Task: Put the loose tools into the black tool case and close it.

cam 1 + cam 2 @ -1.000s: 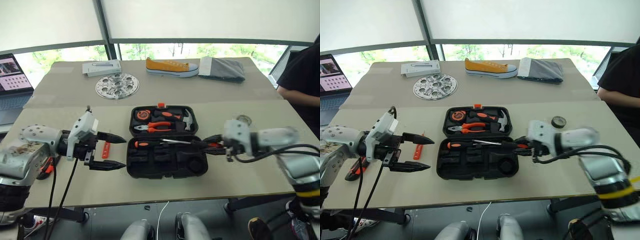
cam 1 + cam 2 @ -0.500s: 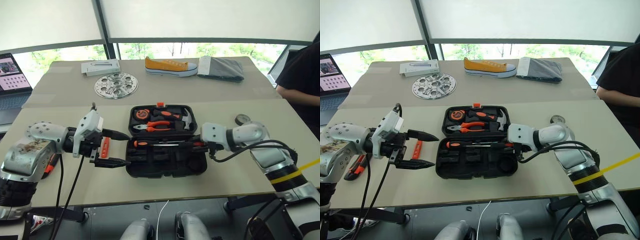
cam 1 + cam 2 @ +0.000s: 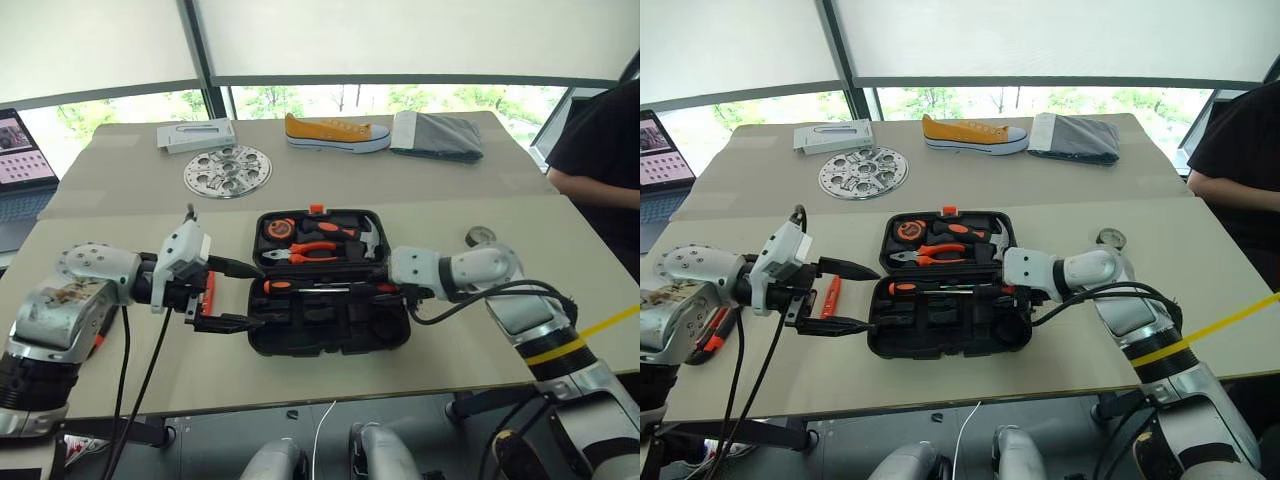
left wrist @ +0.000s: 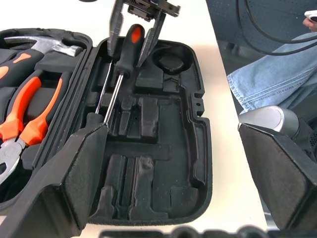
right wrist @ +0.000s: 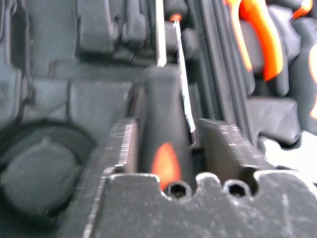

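Two long screwdrivers (image 3: 320, 288), glossy black handles with orange ends, are lying in the matte moulded black tool case (image 3: 330, 325) sitting open mid-surface (image 3: 450, 240); right tool (image 4: 134, 29) is straddling one handle, fingers parted, grip unclear; left tool (image 3: 245, 295) is gaping, empty.

The case (image 4: 198, 124) looks matt black moulded plastic. The screwdriver (image 4: 130, 47) has a bright metal shaft and a smooth, slightly glossy handle. The disc (image 3: 227, 170) at 11 o'clock is shiny perforated metal. The shoe (image 3: 336, 132) seems canvas; the table (image 3: 450, 180) is matt.
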